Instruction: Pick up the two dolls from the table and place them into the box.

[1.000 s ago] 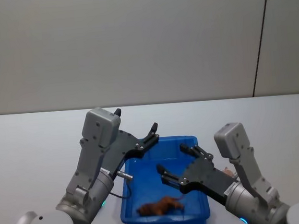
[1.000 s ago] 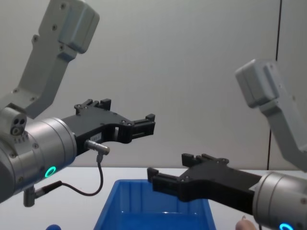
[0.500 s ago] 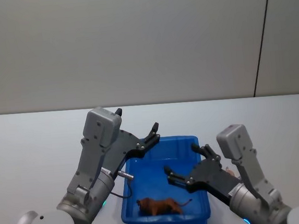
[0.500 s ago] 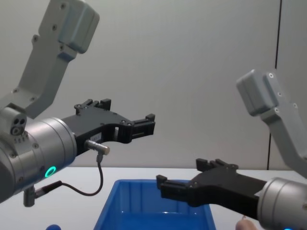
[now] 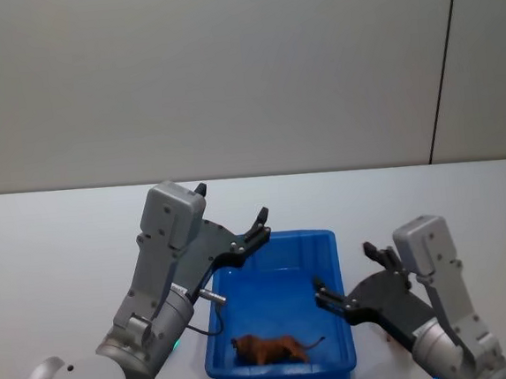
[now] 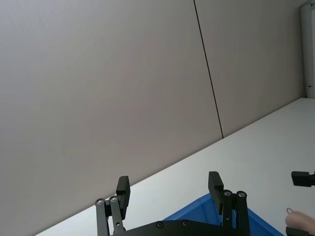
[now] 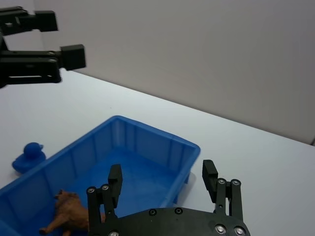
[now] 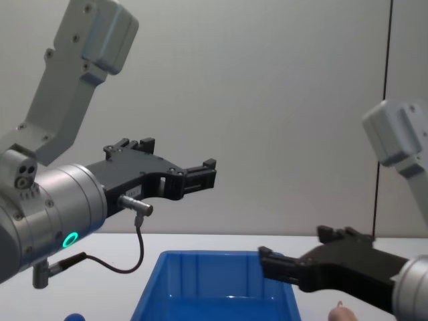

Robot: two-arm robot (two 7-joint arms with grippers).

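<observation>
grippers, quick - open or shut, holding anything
Left gripper: open, empty, above the box.
Right gripper: open, empty, at the box's right rim.

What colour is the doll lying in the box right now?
Brown; the doll shows best in the head view.

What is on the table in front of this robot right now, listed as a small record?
container: bright blue ribbed plastic bin, on the white table
toy 1: small brown lion-like doll, inside the bin
toy 2: small pale pink doll, outside the bin, to its right
left gripper: open, empty, raised above the bin's left side
right gripper: open, empty, at the bin's right rim
other: small blue duck toy, on the table beside the bin
progress: one doll in, one left
</observation>
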